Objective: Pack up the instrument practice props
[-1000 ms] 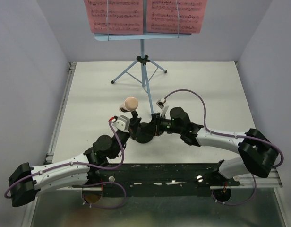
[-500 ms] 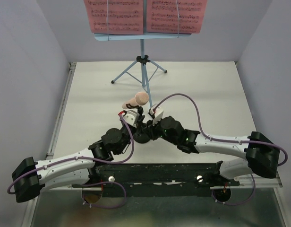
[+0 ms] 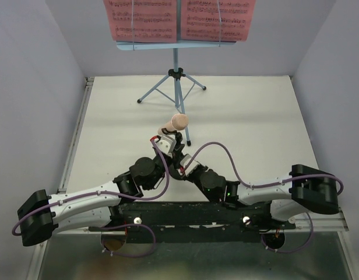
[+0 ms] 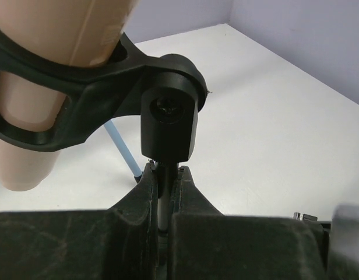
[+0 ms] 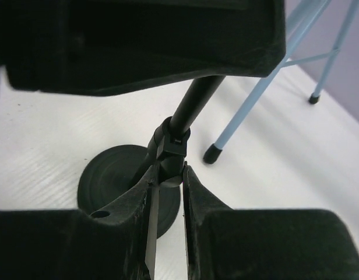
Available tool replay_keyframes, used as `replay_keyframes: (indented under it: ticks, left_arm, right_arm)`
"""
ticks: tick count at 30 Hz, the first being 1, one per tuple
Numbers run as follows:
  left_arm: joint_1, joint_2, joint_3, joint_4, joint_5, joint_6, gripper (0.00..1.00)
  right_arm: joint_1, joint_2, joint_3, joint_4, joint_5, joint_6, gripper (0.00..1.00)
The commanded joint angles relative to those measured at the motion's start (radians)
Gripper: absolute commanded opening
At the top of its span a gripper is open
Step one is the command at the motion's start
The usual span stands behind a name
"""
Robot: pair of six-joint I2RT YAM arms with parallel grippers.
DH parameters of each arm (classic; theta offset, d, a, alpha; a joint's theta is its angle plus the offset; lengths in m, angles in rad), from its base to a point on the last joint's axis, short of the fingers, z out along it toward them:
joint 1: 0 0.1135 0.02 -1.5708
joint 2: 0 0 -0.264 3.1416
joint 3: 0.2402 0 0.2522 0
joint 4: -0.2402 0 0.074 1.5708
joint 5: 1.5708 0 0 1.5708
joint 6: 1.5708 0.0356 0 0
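Note:
The beige-pink toy microphone (image 3: 178, 122) sits in the clip of the short black mic stand (image 4: 168, 119), at the table's middle. My left gripper (image 3: 170, 147) is shut on the stand's thin upper rod just under the clip joint; the left wrist view shows it (image 4: 166, 173). My right gripper (image 3: 181, 167) is shut on the pole's collar lower down, seen in the right wrist view (image 5: 168, 175), above the round base (image 5: 112, 182). The light-blue tripod music stand (image 3: 176, 81) stands at the back and carries two pink sheet-music pages (image 3: 138, 20) (image 3: 217, 17).
A blue tripod leg with a black foot (image 5: 213, 153) rests on the table just beyond the mic stand's base. Grey walls close in the white table (image 3: 255, 111) on the left, right and back. A black rail (image 3: 191, 211) runs along the near edge.
The microphone has moved slightly to the right. My left gripper followed it. My right gripper has drawn back and left, lower on the pole.

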Motion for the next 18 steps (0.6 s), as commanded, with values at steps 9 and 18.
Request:
replay_keyframes:
  ticks: [9, 18]
  left_arm:
    - [-0.011, 0.047, -0.015, -0.062, 0.031, -0.059, 0.00]
    - [-0.010, 0.032, -0.031, -0.055, -0.009, -0.068, 0.00]
  right_arm:
    - [0.056, 0.120, -0.032, 0.270, 0.307, -0.305, 0.01]
    - [0.056, -0.110, 0.055, -0.316, 0.212, 0.062, 0.71]
